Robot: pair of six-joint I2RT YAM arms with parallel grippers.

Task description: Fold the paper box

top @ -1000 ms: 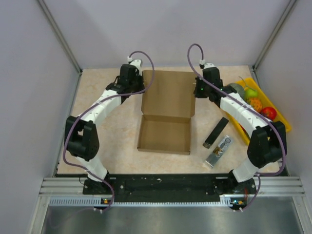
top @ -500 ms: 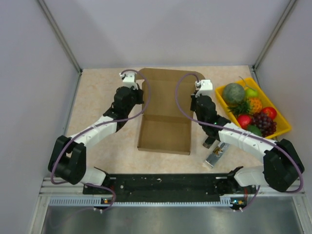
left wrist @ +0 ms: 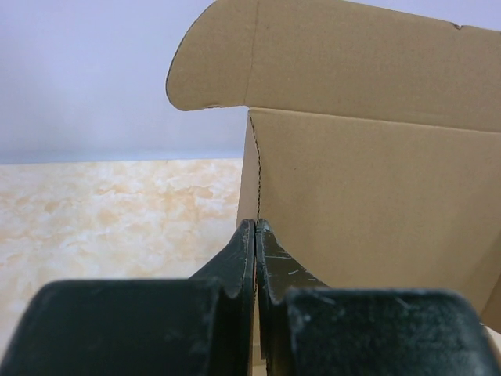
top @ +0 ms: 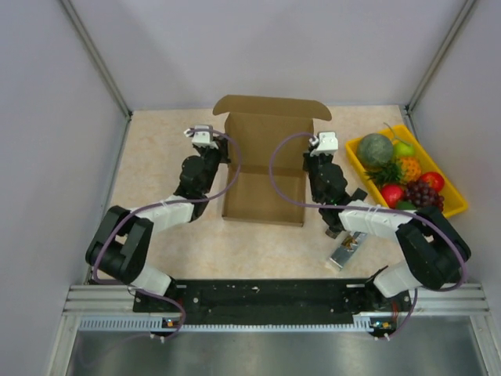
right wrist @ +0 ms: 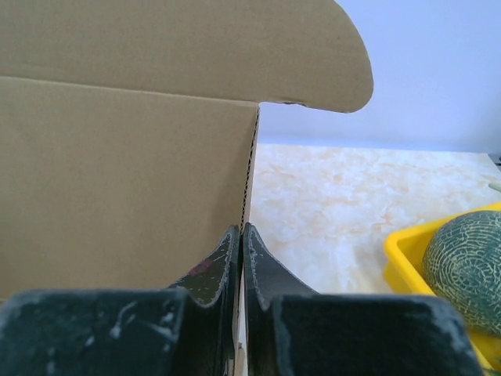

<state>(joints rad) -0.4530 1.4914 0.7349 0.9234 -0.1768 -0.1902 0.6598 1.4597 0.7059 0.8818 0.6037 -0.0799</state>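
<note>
While its two dark fingers are pressing flat together, the left tool (left wrist: 255, 229) is pinching a thin cardboard edge on the left side of the paper box (top: 262, 207). That edge is running straight down into the seam between the fingers at the lower middle of the left wrist view. The right tool (right wrist: 240, 229) is gripping the same way on the opposite side, its fingers closing on the creased edge at the lower middle of its own view.

Between the two tools the lid (top: 270, 141) is standing up from the far edge of the box, with its rounded tuck flap (top: 270, 106) bending over at the top. The shallow base of the box is lying on the table (top: 156, 157) at the centre of the top view, between the two arms.

At the right of that view a yellow tray (top: 458, 205) is sitting well apart from the box, holding a melon (right wrist: 468, 266) and other fruit. A small silvery object (top: 350, 245) is lying on the table just below the right forearm.
</note>
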